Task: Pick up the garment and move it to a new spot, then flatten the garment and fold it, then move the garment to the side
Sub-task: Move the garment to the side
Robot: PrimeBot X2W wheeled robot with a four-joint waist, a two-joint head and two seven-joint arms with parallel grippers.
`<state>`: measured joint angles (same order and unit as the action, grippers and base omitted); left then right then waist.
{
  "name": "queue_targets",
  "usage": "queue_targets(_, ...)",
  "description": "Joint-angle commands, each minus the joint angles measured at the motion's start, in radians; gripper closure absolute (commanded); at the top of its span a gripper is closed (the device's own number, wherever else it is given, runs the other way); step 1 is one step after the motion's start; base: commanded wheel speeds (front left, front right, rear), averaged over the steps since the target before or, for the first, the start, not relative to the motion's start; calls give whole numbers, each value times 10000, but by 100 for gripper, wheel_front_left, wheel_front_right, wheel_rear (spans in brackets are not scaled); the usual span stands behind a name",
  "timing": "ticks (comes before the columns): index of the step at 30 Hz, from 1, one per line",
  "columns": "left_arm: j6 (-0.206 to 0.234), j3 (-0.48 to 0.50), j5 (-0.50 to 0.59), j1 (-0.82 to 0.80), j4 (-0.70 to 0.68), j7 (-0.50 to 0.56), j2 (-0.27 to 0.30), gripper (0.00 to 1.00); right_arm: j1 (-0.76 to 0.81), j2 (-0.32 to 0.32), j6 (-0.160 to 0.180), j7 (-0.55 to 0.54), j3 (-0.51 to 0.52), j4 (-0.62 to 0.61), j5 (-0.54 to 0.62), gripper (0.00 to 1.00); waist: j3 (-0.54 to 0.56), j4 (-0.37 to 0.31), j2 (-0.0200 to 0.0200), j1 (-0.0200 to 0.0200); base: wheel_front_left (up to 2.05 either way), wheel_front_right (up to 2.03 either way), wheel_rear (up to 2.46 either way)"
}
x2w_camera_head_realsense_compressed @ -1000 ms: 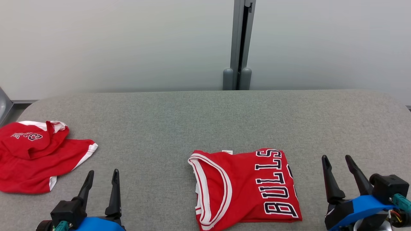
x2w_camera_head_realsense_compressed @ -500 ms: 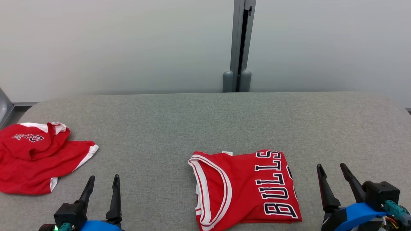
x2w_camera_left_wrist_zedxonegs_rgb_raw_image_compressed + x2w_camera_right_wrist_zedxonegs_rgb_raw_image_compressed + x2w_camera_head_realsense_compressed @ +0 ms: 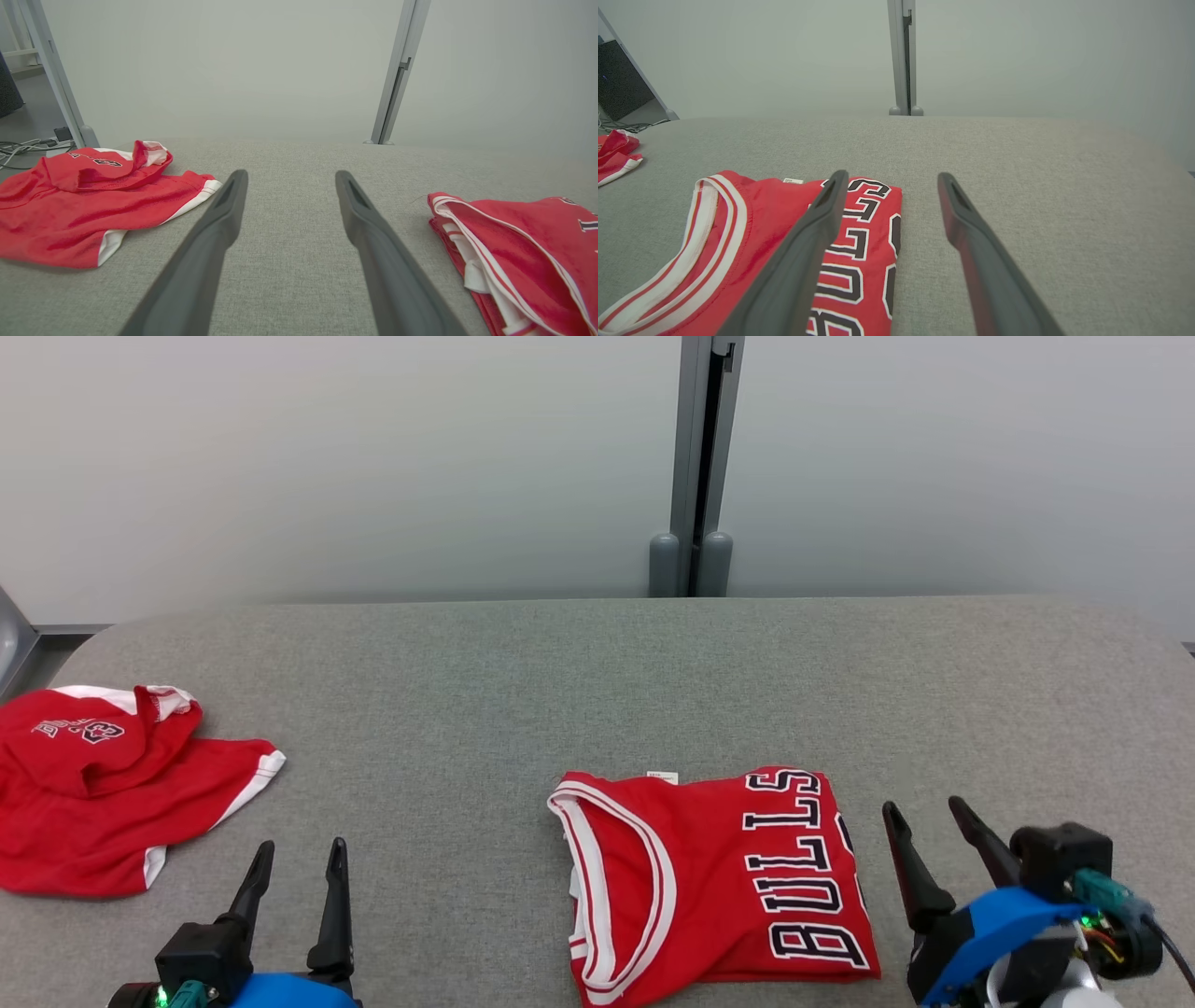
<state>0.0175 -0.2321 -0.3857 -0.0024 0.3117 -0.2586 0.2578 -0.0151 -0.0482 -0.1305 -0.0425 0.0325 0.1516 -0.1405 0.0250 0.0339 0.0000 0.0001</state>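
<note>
Two grippers gape wide, empty: L gripper (image 3: 301,847) lower left, R gripper (image 3: 928,805) just beside the folded Bulls jersey (image 3: 714,877), prob. to push it aside. Crumpled red shorts (image 3: 112,793) lie apart, far left.

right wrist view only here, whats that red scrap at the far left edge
observer: a second red garment, crumpled, white-trimmed, lying well apart from the folded jersey
operator: wheres the left pincer
observer: the left pincer is open between them, nearer the crumpled one, touching neither
operator: my finger looks over the jersey, is it
observer: from the head view the right pincer is open beside the jersey's right edge, not over it
</note>
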Motion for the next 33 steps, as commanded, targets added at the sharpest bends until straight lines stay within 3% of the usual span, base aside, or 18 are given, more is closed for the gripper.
queue_targets(1,29,13,6,-136,-57,-33,69,0,-391,-50,-3,-369,-16,75,-47,0,-41,26,0,-1,0,0,0)
queue_targets(10,-52,-186,50,-362,-193,-33,-6,0,-1647,-36,-5,-3352,304,1783,-578,0,-445,426,0,-1,0,0,0)
queue_targets(24,42,-254,83,-547,-488,-62,-23,0,-2571,-2,-5,-4345,-47,5040,-1129,0,-905,806,0,-1,0,0,0)
queue_targets(26,60,-245,66,-519,-512,-56,-12,0,-2640,13,-5,-4340,-210,5277,-1036,56,-928,787,0,-1,0,0,0)
queue_targets(27,61,-241,62,-519,-538,-57,-12,0,-2699,30,-5,-4316,-298,5339,-973,93,-956,769,0,-1,0,0,0)
queue_targets(28,72,-235,61,-532,-572,-59,-10,0,-2801,39,-5,-4277,-381,5383,-873,100,-1002,744,0,-1,0,0,0)
queue_targets(33,93,-274,135,-749,-773,-63,-36,0,-3646,-98,-2,-3957,-766,5240,-98,100,-1371,633,0,-1,0,0,0)
